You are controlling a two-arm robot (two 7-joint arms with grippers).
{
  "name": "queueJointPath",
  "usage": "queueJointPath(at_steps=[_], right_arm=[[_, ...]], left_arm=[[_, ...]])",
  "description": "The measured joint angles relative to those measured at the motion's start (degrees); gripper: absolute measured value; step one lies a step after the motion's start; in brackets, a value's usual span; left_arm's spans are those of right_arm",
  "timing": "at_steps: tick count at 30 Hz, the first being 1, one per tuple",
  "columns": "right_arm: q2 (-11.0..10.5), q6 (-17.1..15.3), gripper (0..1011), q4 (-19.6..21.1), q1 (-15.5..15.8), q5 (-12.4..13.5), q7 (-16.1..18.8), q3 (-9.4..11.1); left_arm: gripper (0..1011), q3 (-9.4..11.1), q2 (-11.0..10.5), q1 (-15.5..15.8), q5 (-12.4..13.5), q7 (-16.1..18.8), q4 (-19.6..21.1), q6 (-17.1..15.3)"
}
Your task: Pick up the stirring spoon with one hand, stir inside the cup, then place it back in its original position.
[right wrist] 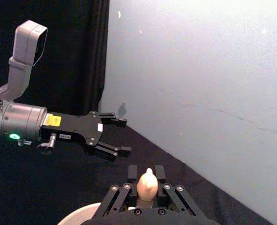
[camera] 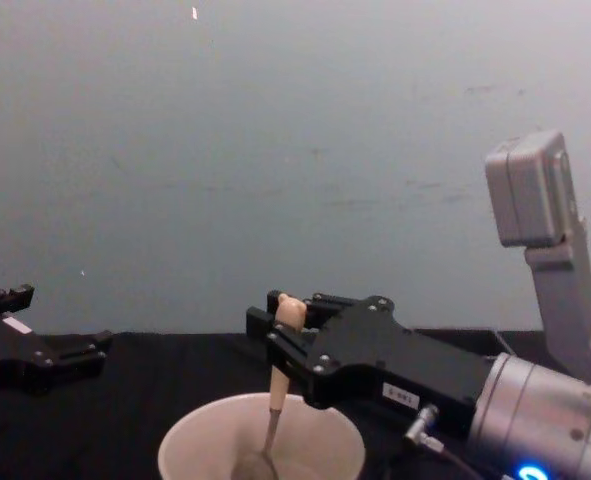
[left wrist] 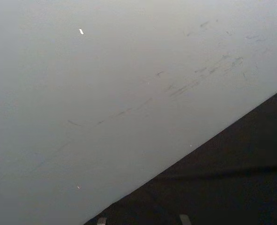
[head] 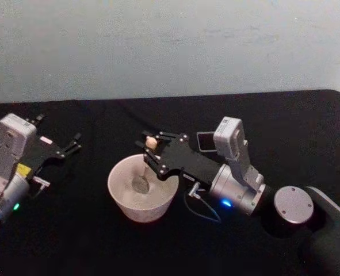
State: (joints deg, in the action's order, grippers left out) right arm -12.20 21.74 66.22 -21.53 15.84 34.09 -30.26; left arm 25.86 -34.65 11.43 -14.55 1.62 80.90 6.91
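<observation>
Centre frame | right gripper (head: 149,150) clamps stirring spoon (camera: 274,385) in cup (head: 126,208) | left gripper (head: 75,144) idle at left edge, fingers spread | risk: rim knock tips cup

The head view looks down from high behind both arms onto the black cloth-covered table (head: 100,247), facing the pale grey wall (head: 170,46); the chest view sits low and close, about level with the rim of the wide cream-white cup (camera: 190,428), facing that wall; both share the cup, the slim beige-handled stirring spoon (camera: 273,395) and the black angular right gripper (camera: 273,335); the right wrist view looks along its own fingers towards the black left gripper (right wrist: 123,137), also in the head view; the left wrist view, tilted, faces wall and table.
</observation>
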Motion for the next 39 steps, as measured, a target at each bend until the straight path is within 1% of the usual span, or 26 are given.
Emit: queueJointPath(at_steps=[6,12,15,18,21,22,25,32,36,39], right_arm=[[-0.2,0.0,214,0.2,0.2,-0.2,-0.2,0.6],[-0.9,0.0,214,0.9,0.6,0.0,-0.4,1.7],[-1.8,-0.4,214,2.2,1.3,0.7,-0.2,2.3],[-2.5,-0.6,214,3.1,2.0,1.1,0.3,2.5],[-3.6,-1.1,214,5.0,3.2,1.8,1.3,2.5],[-3.6,-1.1,214,5.0,3.2,1.8,1.3,2.5],[-5.0,-1.4,214,7.0,4.7,2.5,2.6,2.1],[-6.7,-2.2,214,10.9,6.9,4.1,4.7,0.9],[-6.9,-2.4,214,12.0,7.2,4.6,5.1,0.2],[-6.3,-2.4,214,12.2,7.0,4.7,5.1,-0.5]], left_arm=[[1001,0.0,0.0,0.0,0.0,0.0,0.0,0.0],[1001,0.0,0.0,0.0,0.0,0.0,0.0,0.0],[1001,0.0,0.0,0.0,0.0,0.0,0.0,0.0],[1001,0.0,0.0,0.0,0.0,0.0,0.0,0.0],[1001,0.0,0.0,0.0,0.0,0.0,0.0,0.0],[1001,0.0,0.0,0.0,0.0,0.0,0.0,0.0],[1001,0.0,0.0,0.0,0.0,0.0,0.0,0.0],[1001,0.0,0.0,0.0,0.0,0.0,0.0,0.0],[1001,0.0,0.0,0.0,0.0,0.0,0.0,0.0],[1001,0.0,0.0,0.0,0.0,0.0,0.0,0.0]])
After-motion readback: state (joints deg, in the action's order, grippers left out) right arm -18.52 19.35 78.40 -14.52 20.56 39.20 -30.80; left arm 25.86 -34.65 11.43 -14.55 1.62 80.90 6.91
